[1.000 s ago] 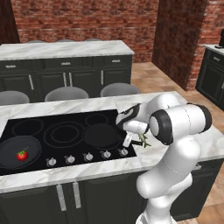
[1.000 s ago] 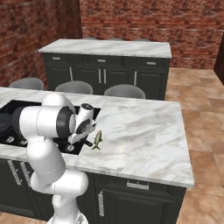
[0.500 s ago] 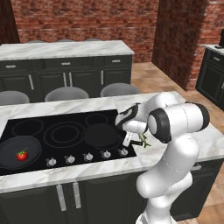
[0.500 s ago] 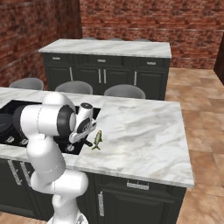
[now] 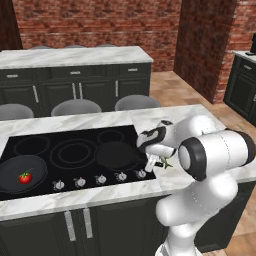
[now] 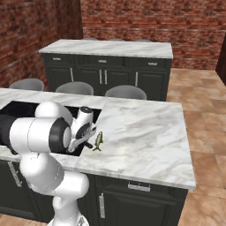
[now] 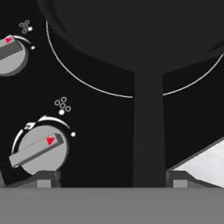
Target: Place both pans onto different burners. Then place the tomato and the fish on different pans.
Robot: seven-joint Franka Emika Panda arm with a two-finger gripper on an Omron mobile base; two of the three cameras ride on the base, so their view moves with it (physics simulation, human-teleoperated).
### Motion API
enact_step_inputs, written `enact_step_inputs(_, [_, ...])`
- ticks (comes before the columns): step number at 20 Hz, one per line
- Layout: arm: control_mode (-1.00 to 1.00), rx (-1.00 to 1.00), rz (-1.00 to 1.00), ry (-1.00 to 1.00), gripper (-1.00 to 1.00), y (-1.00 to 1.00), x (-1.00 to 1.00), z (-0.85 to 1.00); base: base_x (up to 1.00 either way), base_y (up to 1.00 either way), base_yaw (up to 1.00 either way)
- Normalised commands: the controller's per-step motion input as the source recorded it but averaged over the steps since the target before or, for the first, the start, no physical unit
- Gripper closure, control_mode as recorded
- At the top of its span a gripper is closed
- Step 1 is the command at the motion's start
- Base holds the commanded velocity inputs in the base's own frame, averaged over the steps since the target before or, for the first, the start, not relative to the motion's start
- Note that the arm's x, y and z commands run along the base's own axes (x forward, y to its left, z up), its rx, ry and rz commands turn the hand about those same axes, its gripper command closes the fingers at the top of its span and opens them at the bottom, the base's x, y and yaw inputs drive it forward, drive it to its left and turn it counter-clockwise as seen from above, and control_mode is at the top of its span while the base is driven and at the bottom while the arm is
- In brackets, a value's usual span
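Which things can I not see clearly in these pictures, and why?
- Fish: left base view, mostly behind the arm; its full shape shows in the right base view.
- Second pan: right base view, mostly hidden by the arm.
- Pan handle: hand view, its end is cut off at the bottom.

Tomato (image 5: 25, 177) in left pan (image 5: 20, 173), second pan (image 5: 118, 155) on right burner, tool (image 5: 152, 161) at its handle
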Motion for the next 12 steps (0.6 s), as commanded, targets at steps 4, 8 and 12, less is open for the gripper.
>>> enact_step_inputs(4, [-1.00,0.09,0.00,-0.02,-1.00,0.00,-0.02,0.55,0.00,0.00,0.00])
enact_step_inputs(8, [-1.00,0.08,0.00,0.00,-1.00,0.00,0.03,0.63,0.00,0.00,0.00])
enact_step_inputs(12, [-1.00,0.03,-0.05,0.04,-1.00,0.00,0.16,0.33,0.00,0.00,0.00])
